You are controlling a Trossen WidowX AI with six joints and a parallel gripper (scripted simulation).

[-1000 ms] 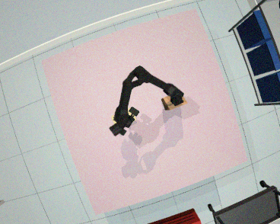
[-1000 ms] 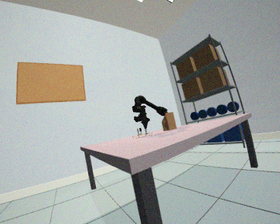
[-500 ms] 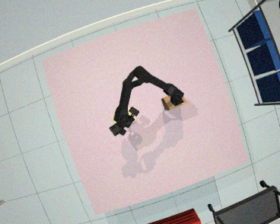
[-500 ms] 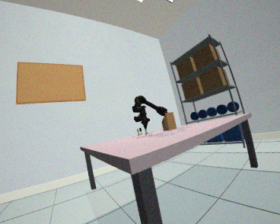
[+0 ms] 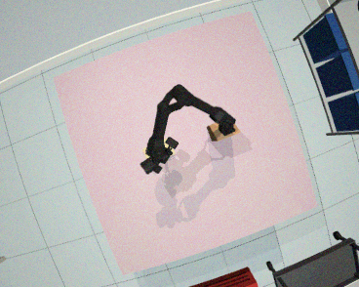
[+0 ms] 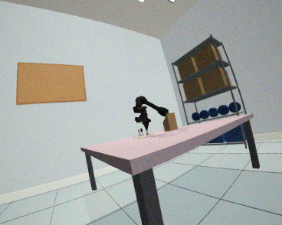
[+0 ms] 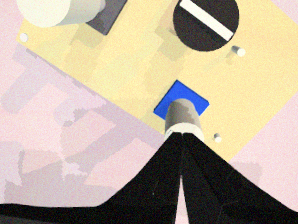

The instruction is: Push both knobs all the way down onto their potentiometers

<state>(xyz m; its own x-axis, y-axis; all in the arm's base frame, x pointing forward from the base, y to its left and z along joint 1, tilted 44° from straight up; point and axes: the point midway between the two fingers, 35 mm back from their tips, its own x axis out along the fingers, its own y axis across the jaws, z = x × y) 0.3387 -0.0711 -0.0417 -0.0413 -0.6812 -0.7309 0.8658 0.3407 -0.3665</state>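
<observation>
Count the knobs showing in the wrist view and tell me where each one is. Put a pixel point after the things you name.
3: a white-topped knob (image 7: 44, 11) at the upper left; a black knob (image 7: 200, 37) at the top; a grey knob (image 7: 181, 114) by the fingers. Others may lie out of frame.

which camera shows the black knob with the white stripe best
The wrist view: the striped black knob is large there, only its top edge cut off. The top view hides it under the arm; the exterior view shows it too small to make out.

One black disc with a white bar (image 7: 206, 25), one blue square (image 7: 181, 94), one pinboard (image 6: 51, 83)
</observation>
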